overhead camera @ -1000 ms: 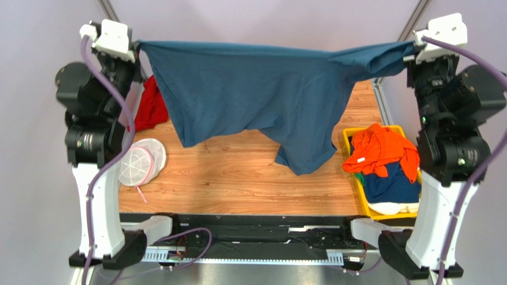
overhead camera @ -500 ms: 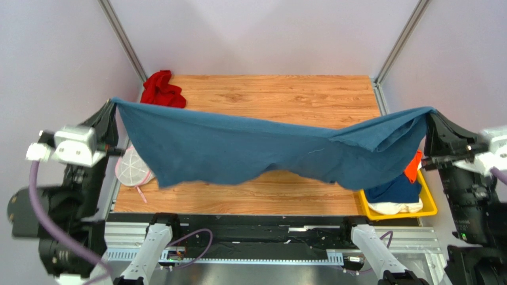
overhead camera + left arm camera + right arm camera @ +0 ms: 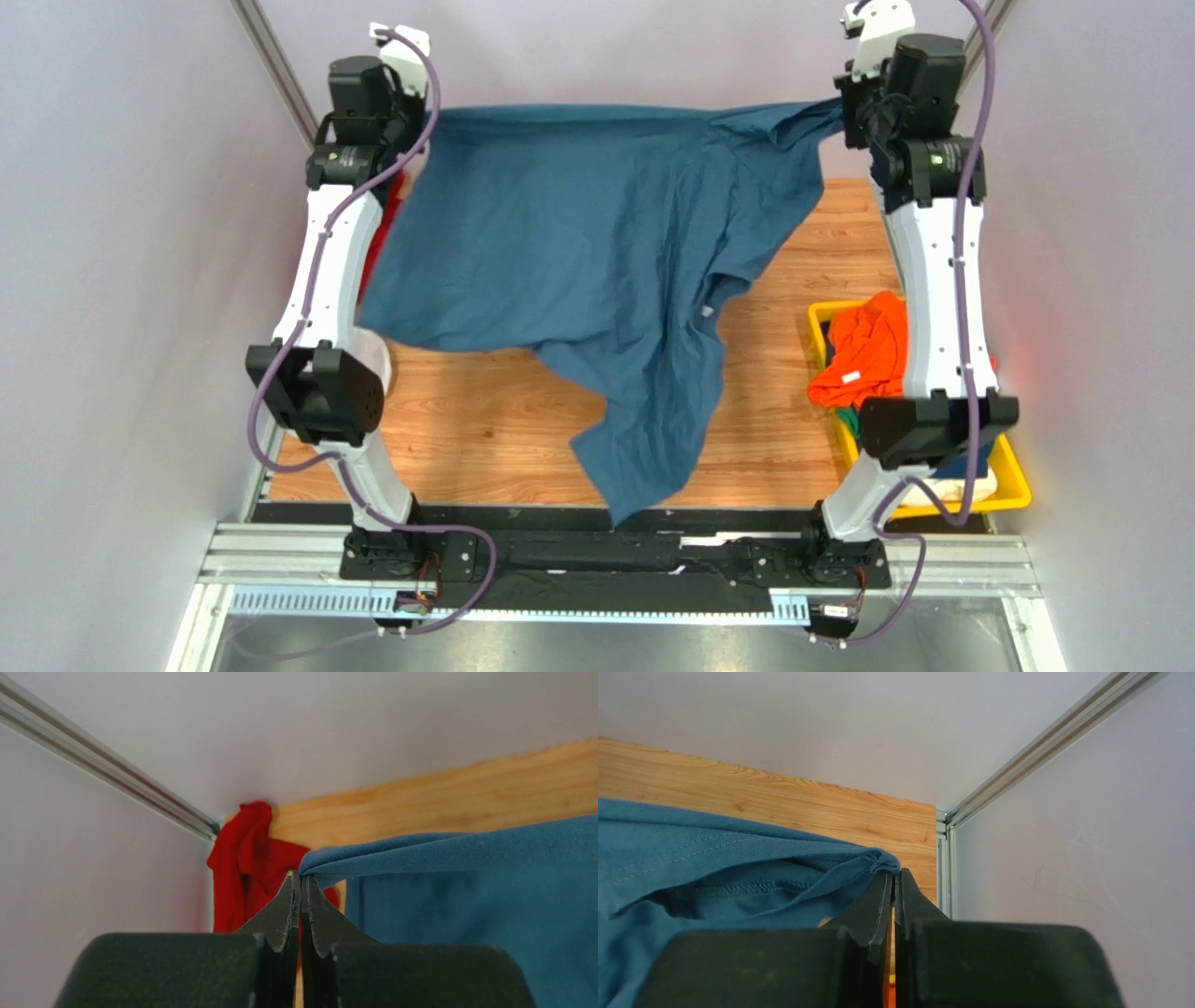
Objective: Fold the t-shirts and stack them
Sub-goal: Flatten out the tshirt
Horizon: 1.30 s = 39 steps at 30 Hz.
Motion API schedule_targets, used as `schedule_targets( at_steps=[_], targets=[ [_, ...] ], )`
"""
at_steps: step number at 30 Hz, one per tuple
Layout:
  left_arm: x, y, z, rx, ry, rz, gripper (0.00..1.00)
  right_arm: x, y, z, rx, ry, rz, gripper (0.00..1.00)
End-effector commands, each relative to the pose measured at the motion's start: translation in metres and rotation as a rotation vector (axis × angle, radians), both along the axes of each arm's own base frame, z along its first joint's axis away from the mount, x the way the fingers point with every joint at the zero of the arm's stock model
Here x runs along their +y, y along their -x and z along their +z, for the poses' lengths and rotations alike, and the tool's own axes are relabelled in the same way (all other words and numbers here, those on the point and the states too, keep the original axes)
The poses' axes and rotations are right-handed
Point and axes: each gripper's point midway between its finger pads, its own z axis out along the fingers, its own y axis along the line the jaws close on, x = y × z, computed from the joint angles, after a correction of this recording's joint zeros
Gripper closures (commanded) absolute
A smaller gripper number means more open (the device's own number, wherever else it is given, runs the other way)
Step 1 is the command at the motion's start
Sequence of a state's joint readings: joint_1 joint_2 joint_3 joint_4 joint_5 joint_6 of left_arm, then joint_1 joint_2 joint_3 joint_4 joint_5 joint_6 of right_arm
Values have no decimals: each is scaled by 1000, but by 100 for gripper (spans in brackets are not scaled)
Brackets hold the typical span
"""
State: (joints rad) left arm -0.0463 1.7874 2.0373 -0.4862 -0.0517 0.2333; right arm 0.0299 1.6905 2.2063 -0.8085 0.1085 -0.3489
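The left gripper (image 3: 300,878) and right gripper (image 3: 894,878) are each pinched shut on a corner of the blue shirt (image 3: 589,252), which hangs stretched between them and trails below. I'd say lower both evenly, cloth taut, so it lands flat on the table (image 3: 477,420).

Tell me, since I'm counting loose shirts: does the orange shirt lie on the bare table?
No, the orange shirt lies bunched inside the yellow bin, not on bare wood.

Two arms (image 3: 326,266) (image 3: 929,280), one blue t-shirt (image 3: 589,252), one orange t-shirt (image 3: 863,357), one red cloth (image 3: 242,861).
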Motion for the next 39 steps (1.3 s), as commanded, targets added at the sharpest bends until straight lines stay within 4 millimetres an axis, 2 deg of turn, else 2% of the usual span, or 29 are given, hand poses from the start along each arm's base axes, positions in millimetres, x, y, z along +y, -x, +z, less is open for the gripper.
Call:
schedule_targets(
  at_steps=[1, 2, 4, 5, 6, 8, 9, 10, 11, 13, 14, 16, 17, 18, 20, 22, 25, 27, 28, 30, 31, 32, 33, 34, 35, 36, 37, 38, 39],
  targets=[
    [20, 47, 108, -238, 5, 78, 100, -29, 53, 119, -304, 22, -125, 100],
    [19, 49, 104, -227, 5, 70, 100, -30, 56, 122, -314, 23, -128, 100],
    [19, 66, 116, -260, -3, 63, 100, -29, 73, 133, -348, 20, -124, 100],
    [18, 69, 106, -241, -8, 59, 100, -29, 75, 130, -347, 19, -124, 100],
    [19, 85, 120, -280, -7, 58, 100, -28, 92, 140, -379, 14, -120, 100],
    [17, 95, 111, -268, -14, 45, 100, -27, 102, 137, -378, 11, -113, 100],
    [18, 111, 123, -304, -14, 45, 100, -27, 118, 144, -403, 8, -111, 100],
    [17, 118, 123, -307, -18, 40, 100, -26, 124, 144, -405, 6, -107, 100],
    [17, 122, 115, -294, -21, 36, 100, -26, 129, 141, -397, 8, -104, 100],
    [14, 141, 119, -312, -24, 12, 100, -24, 145, 132, -383, 10, -93, 100],
    [12, 142, 105, -280, -28, 3, 100, -23, 150, 127, -373, 8, -88, 100],
    [7, 157, 99, -273, -26, -32, 100, -18, 166, 107, -339, 8, -56, 100],
    [6, 157, 80, -235, -29, -38, 100, -16, 172, 100, -326, 6, -48, 100],
    [6, 164, 78, -241, -37, -39, 100, -16, 181, 86, -302, 11, -41, 100],
    [3, 166, 57, -193, -42, -62, 100, -15, 199, 77, -284, 23, -32, 100],
    [4, 171, 54, -188, -55, -63, 100, -17, 208, 71, -268, 43, -36, 100],
    [7, 176, 57, -215, -59, -50, 100, -20, 227, 85, -316, 53, -51, 100],
    [11, 172, 67, -236, -50, -21, 100, -23, 221, 92, -326, 57, -68, 100],
    [13, 172, 82, -263, -42, -3, 100, -27, 217, 96, -327, 66, -91, 100],
    [16, 152, 75, -213, -24, 26, 100, -32, 196, 104, -322, 74, -116, 100],
    [18, 148, 90, -237, -14, 41, 100, -43, 189, 104, -313, 90, -165, 100],
    [19, 128, 78, -198, -5, 53, 100, -46, 170, 109, -310, 93, -178, 100],
    [22, 119, 78, -192, -3, 76, 100, -49, 159, 111, -306, 97, -188, 100],
    [23, 114, 97, -229, 5, 85, 100, -52, 149, 114, -307, 98, -202, 100],
    [23, 89, 78, -172, 6, 92, 100, -55, 127, 117, -301, 99, -212, 100],
    [26, 78, 77, -160, 8, 110, 100, -57, 117, 121, -308, 99, -222, 100],
    [26, 73, 103, -210, 17, 115, 100, -60, 106, 121, -301, 102, -235, 100],
    [26, 45, 72, -120, 14, 121, 100, -63, 78, 107, -256, 111, -239, 100],
    [26, 35, 71, -109, 16, 126, 100, -64, 77, 124, -299, 112, -248, 100]
  ],
)
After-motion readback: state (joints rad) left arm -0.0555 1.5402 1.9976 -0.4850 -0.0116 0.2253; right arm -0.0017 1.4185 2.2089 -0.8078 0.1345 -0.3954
